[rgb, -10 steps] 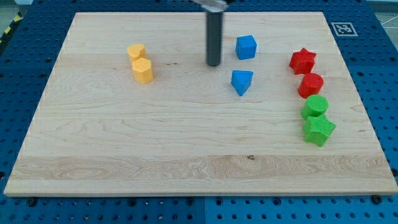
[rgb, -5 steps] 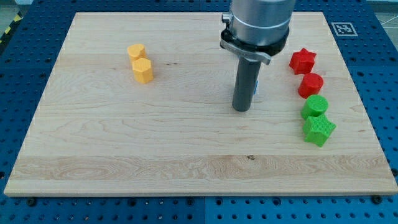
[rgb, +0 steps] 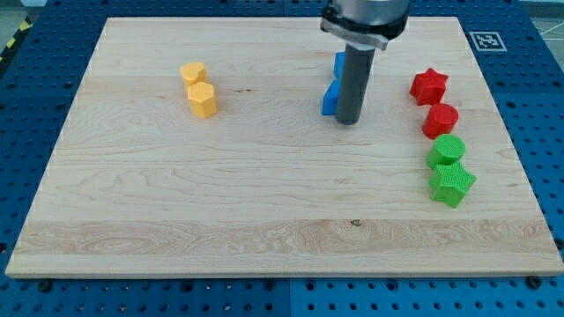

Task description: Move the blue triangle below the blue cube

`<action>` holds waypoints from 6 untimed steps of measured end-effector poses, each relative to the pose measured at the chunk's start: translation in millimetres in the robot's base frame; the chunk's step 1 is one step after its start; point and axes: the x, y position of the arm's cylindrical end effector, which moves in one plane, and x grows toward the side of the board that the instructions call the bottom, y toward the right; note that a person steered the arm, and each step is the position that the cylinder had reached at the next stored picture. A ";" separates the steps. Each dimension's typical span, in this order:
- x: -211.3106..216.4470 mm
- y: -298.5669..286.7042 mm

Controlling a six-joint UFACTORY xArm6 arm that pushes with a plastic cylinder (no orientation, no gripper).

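My rod comes down from the view's top and my tip (rgb: 349, 121) rests on the board right of centre. The blue triangle (rgb: 330, 99) peeks out at the rod's left side, touching or nearly touching it, mostly hidden. The blue cube (rgb: 338, 62) shows only as a sliver above the triangle, behind the rod. The triangle sits directly below the cube, close to it.
Two orange blocks (rgb: 199, 91) stand together at the view's upper left. At the right, a red star (rgb: 429, 85), a red block (rgb: 440, 119), a green cylinder (rgb: 447, 150) and a green star-like block (rgb: 451, 184) form a column. A marker tag (rgb: 486, 40) sits off the board's top right corner.
My tip swung from left of the blue blocks, down past the triangle, then back up its right side. The blue triangle has shifted up and left, closer under the blue cube.
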 end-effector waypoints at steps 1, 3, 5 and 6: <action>-25.5 7.0; 6.4 -25.6; -27.1 -6.0; -19.8 -22.8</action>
